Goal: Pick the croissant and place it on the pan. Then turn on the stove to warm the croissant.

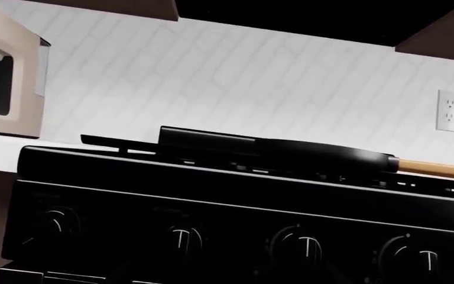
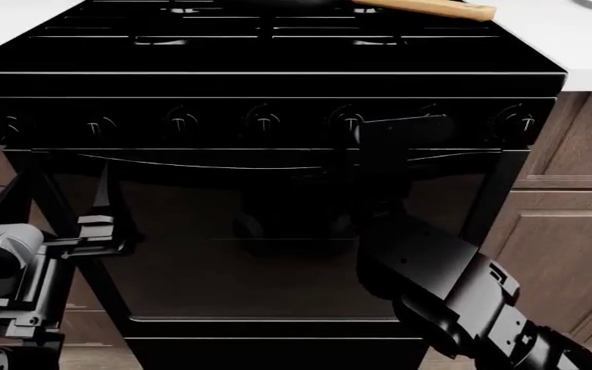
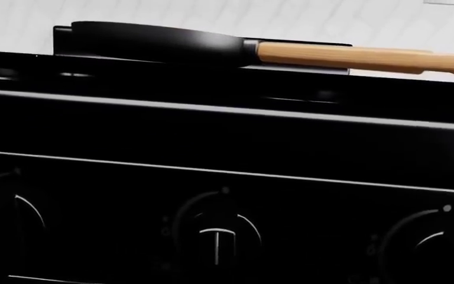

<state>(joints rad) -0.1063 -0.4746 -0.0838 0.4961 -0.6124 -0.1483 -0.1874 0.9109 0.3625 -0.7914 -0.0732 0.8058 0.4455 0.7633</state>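
The glossy black stove point(image 2: 265, 193) fills the head view, with a row of front knobs point(image 2: 263, 119) above the oven door. The black pan point(image 3: 164, 40) sits on a back burner, its light wooden handle point(image 3: 353, 57) pointing right. The pan also shows in the left wrist view point(image 1: 321, 152), and its handle in the head view point(image 2: 430, 8). The croissant is not visible; the pan is seen edge-on. My right gripper point(image 2: 401, 129) is raised to the knob row, black against black. My left gripper point(image 2: 101, 229) hangs low, left of the oven door.
A beige coffee machine point(image 1: 2, 77) stands on the white counter left of the stove. A wall outlet point(image 1: 448, 110) is on the tiled backsplash. Brown wooden cabinets point(image 2: 573, 231) flank the stove, under a white counter point(image 2: 584, 46).
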